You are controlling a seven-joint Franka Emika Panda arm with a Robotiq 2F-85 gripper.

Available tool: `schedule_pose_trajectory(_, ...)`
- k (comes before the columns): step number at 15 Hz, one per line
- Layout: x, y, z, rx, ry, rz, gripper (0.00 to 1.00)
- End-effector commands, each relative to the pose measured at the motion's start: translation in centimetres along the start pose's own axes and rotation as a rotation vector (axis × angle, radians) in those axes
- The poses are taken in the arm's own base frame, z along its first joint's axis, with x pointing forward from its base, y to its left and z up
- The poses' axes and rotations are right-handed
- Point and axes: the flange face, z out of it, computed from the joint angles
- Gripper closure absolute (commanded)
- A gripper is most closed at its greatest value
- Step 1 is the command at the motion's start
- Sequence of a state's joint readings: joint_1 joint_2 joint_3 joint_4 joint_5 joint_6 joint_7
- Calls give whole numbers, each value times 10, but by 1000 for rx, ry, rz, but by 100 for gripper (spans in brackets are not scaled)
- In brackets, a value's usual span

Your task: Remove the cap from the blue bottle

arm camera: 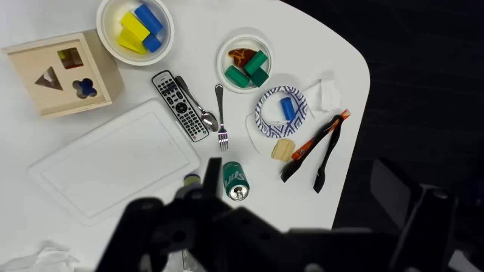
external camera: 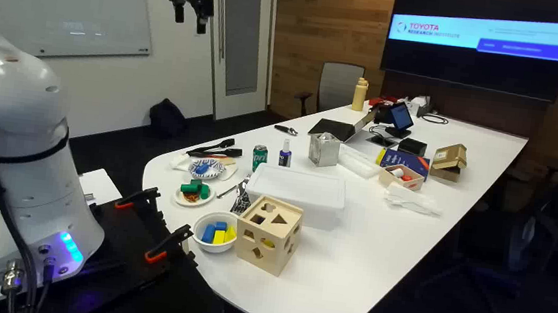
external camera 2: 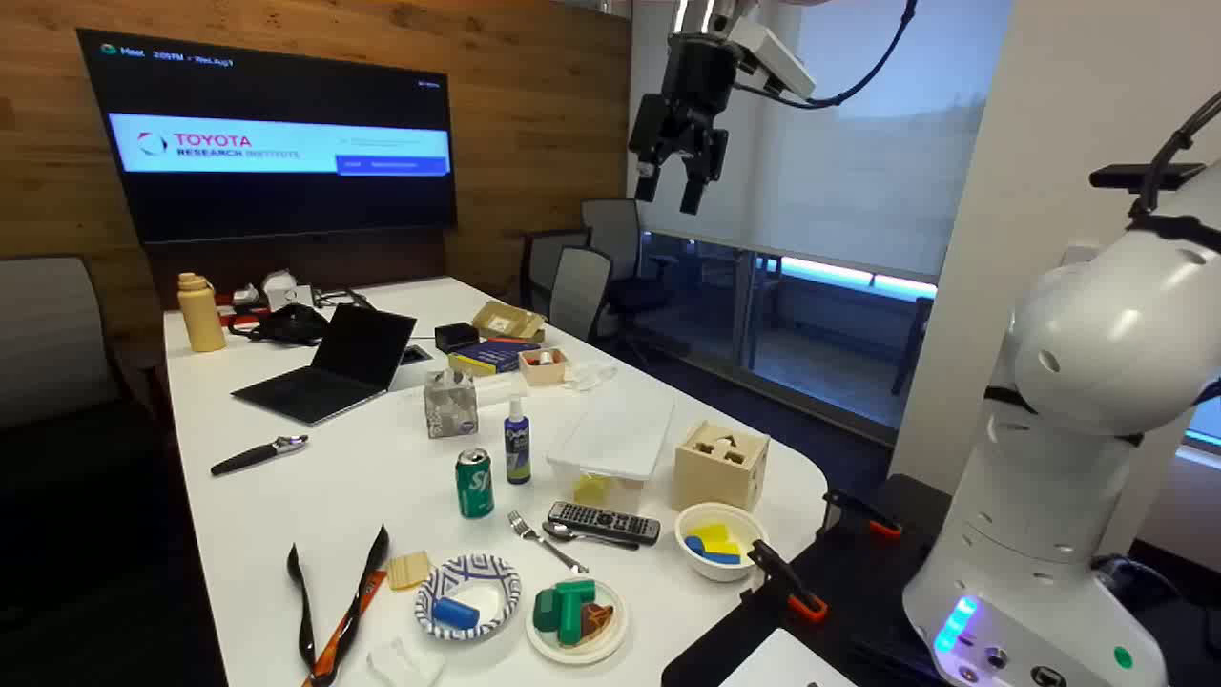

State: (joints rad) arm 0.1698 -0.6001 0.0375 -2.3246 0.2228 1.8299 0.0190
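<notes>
The blue bottle (external camera: pixel 285 158) stands upright on the white table, and it also shows in an exterior view (external camera 2: pixel 517 448). A clear whitish cap (external camera 2: pixel 516 408) sits on its top and shows in an exterior view (external camera: pixel 286 144). In the wrist view only a small end of the bottle (arm camera: pixel 191 179) shows; a gripper finger hides the rest. My gripper (external camera: pixel 190 20) is open and empty, high above the table and well apart from the bottle. It also shows in an exterior view (external camera 2: pixel 670 194). In the wrist view its fingers (arm camera: pixel 298 170) are wide apart.
A green can (external camera 2: pixel 474 484) stands close beside the bottle. A lidded white container (external camera: pixel 299 185) and a tissue box (external camera 2: pixel 450 405) are near it. A wooden shape-sorter box (external camera: pixel 270 234), a bowl of blocks (external camera 2: pixel 720 542), plates, cutlery, a remote (arm camera: pixel 180 105) and tongs (arm camera: pixel 314 151) lie around.
</notes>
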Motion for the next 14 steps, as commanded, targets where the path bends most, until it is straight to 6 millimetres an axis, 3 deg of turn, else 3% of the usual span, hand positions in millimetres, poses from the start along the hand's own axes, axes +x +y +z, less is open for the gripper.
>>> schedule_pose_trajectory(1,0,0,0,0,-1,0,0)
schedule_pose_trajectory(3,8,1,9,-12,-12,5,0)
schedule_pose_trajectory(6,44,-4,60,-30,36,34,0)
schedule_pose_trajectory(13,111,-39,227,-168,124,56,0)
schedule_pose_trajectory(14,119,-38,243,-194,146,68,0)
